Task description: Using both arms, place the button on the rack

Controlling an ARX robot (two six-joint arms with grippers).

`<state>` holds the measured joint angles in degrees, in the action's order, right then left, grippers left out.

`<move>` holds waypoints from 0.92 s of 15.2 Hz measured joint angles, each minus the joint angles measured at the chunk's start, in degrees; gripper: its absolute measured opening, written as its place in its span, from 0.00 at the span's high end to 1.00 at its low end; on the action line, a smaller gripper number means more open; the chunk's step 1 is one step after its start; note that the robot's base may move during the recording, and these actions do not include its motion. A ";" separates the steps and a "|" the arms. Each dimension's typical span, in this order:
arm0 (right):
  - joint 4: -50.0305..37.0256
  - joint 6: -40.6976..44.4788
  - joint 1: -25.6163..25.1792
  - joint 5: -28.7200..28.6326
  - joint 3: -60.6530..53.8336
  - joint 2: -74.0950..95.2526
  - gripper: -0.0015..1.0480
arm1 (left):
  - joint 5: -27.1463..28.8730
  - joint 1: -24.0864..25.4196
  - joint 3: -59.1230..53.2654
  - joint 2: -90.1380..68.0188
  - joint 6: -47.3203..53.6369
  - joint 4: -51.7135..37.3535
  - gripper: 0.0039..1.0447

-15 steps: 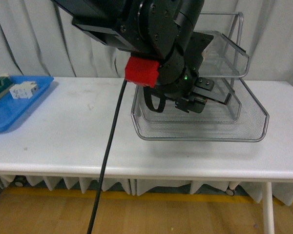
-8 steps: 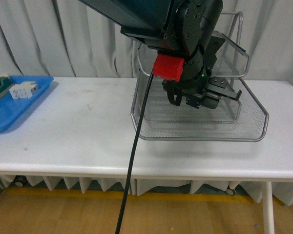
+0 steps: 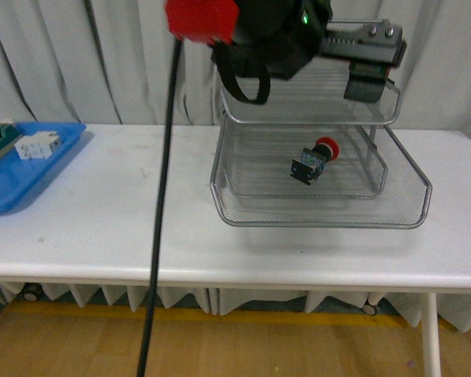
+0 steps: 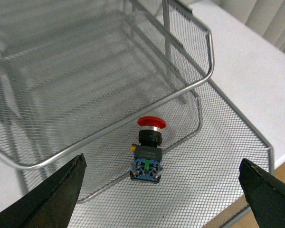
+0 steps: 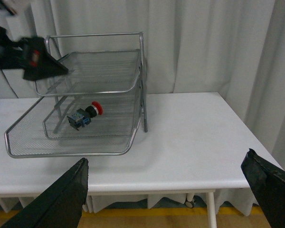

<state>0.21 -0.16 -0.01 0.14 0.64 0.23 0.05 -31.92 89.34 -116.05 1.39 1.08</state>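
Rack (image 3: 322,210), 2 tiers: button (image 3: 314,160) lies on its side on the bottom tier's mesh, alone. Front view: long axis diagonal, red cap toward approx 1-2 o'clock, dark body toward 7-8. Blue tray (image 3: 31,177) at table's 9 o'clock holds green-cream switch (image 3: 0,140) + white block (image 3: 38,145). L gripper (image 4: 160,197) above rack, jaws wide apart, empty. R gripper (image 5: 164,194) likewise spread, empty.

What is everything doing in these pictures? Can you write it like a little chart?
button: lying on its side in the rack's bottom tier, nothing holding it
rack: silver wire mesh, two tiers, standing on the white table
left hand: open, empty, up near the top tier
right hand: open, empty, off to the rack's side
blue tray: at the table's left end
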 joint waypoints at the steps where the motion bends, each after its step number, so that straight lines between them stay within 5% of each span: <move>1: 0.00 -0.02 0.00 0.00 -0.02 0.00 0.06 | 0.79 0.57 -7.69 7.72 0.17 -4.85 0.06; 6: 0.00 -0.02 0.00 0.00 -0.02 0.00 0.06 | 7.72 8.24 -35.56 40.00 0.72 -11.04 0.06; 8: 0.00 0.00 0.00 -0.02 -0.02 0.00 0.06 | 15.96 13.70 -48.63 52.19 -0.15 -24.55 0.25; 10: 0.00 0.00 0.00 -0.02 -0.02 0.00 0.06 | 11.65 21.79 -62.64 64.85 -1.03 -26.93 0.52; 14: 0.00 -0.02 0.00 -0.02 -0.02 0.00 0.06 | 7.13 24.44 -72.67 70.66 -1.07 -28.98 0.88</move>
<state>0.21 -0.19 -0.01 0.12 0.62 0.23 7.18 -7.49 16.67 -45.39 0.32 -27.90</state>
